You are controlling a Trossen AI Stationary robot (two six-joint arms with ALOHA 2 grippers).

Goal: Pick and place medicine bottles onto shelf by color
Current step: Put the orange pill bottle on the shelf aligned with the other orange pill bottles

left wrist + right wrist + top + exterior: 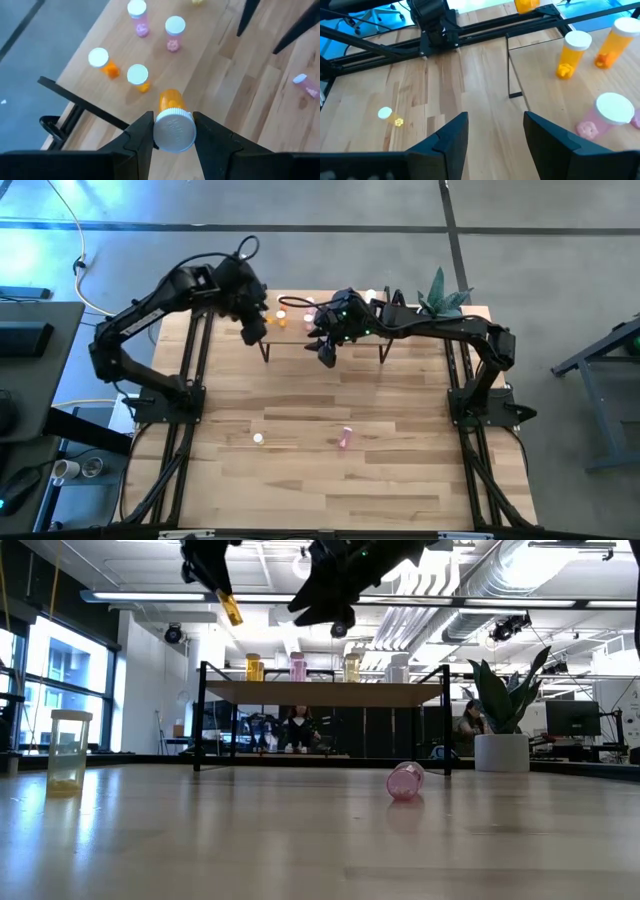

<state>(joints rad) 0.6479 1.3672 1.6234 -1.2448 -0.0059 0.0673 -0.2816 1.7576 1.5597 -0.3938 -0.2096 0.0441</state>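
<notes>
Shelf (350,330) stands at the far middle of the worktop (330,480), a light-wood board on thin black legs. Left tool (173,131) hangs above the shelf's left end, clenched on an orange bottle (172,129) by its white cap end; low view shows that bottle (231,608) tilted and well clear of the board.

Left wrist view, on the board below the held bottle: two upright orange bottles, one (139,77) nearer the tool and one (102,61) beside it toward the board's edge. Two pink bottles stand farther along, the first (174,32) and the second (137,16), all white-capped.

Right tool (492,132) hovers over the shelf's middle, fingers spread, nothing between them. Right wrist view shows a pink bottle (605,116) upright on the board close by, and an orange bottle (571,52) with another orange one (615,42) beyond it.

On the worktop, nearer the front: a pink bottle (346,437) lying on its side, and a yellow bottle (259,438) standing to its left, well apart from it. Low view confirms the pink one (405,780) toppled and the yellow one (68,750) upright.

Potted plant (442,292) sits at the far right corner of the worktop, beside the shelf. Two people (297,730) are seated in the room behind, one seen under the shelf, the other between the shelf and the plant.
</notes>
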